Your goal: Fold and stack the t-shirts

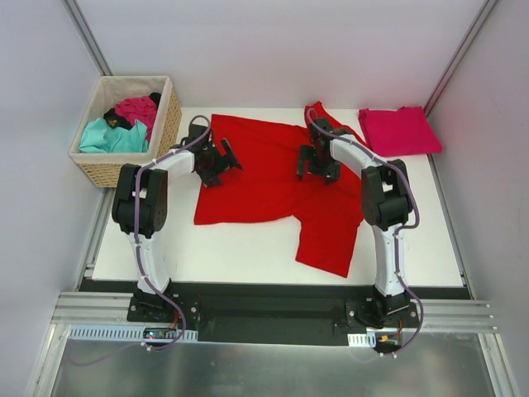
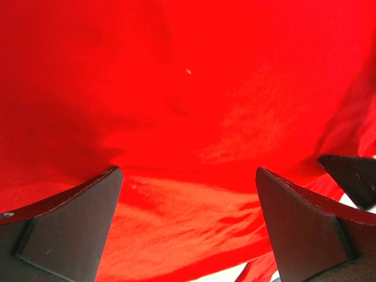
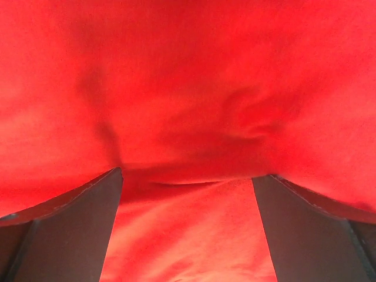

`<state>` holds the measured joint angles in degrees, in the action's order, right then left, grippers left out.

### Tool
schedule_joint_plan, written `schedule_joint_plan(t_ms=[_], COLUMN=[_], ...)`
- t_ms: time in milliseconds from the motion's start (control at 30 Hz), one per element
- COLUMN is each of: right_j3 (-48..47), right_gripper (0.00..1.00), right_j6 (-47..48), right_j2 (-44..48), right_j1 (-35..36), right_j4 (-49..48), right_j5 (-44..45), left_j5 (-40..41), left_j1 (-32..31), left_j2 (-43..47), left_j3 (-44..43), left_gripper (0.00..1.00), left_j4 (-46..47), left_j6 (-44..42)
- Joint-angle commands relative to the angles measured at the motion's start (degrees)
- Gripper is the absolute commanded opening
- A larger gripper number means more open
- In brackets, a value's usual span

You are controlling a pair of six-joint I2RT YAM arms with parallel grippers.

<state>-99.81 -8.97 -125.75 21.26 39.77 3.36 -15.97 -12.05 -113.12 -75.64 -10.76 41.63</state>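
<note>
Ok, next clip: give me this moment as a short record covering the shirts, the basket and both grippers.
red t-shirt: spread out, wrinkled, middle of table
crimson t-shirt: folded, far right corner of table
basket: beside far left corner; holds teal shirt, magenta shirt, black shirt
left gripper: open, over red t-shirt's left part
right gripper: open, over red t-shirt's right part
folded pile: one shirt only

A white table (image 1: 248,248) bears a spread red t-shirt (image 1: 264,178) and folded crimson t-shirt (image 1: 398,131).
</note>
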Motion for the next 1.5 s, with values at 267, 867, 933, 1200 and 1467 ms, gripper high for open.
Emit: schedule_joint_plan(t_ms=[267,867,933,1200,1467], right_j3=[-5.86,41.16,46.42,64.81,72.56], right_gripper=[0.96,0.96,0.96,0.96,0.96], right_j6=[-1.05,-2.1,-2.89,-7.9,-10.36], right_j2=[-3.63,53.48,59.29,78.54,95.86], right_j1=[-2.45,10.2,12.57,14.43,14.52], right_j4=[3.3,-8.48,-7.43,-10.84,-7.34], right_j5=[-4.48,-0.19,0.24,5.26,6.05], left_j5=[0.24,6.47,8.48,15.62,19.39], left_j1=[4.14,-5.61,-5.79,-5.79,-5.35], left_j2=[-5.71,36.63,42.7,47.56,42.55], left_j3=[-10.32,18.49,24.46,31.16,33.53], left_gripper=[0.99,0.99,0.99,0.99,0.99], left_j4=[-7.34,-9.01,-9.62,-13.05,-10.51], left_j6=[-2.08,-2.26,-1.9,-3.4,-0.33])
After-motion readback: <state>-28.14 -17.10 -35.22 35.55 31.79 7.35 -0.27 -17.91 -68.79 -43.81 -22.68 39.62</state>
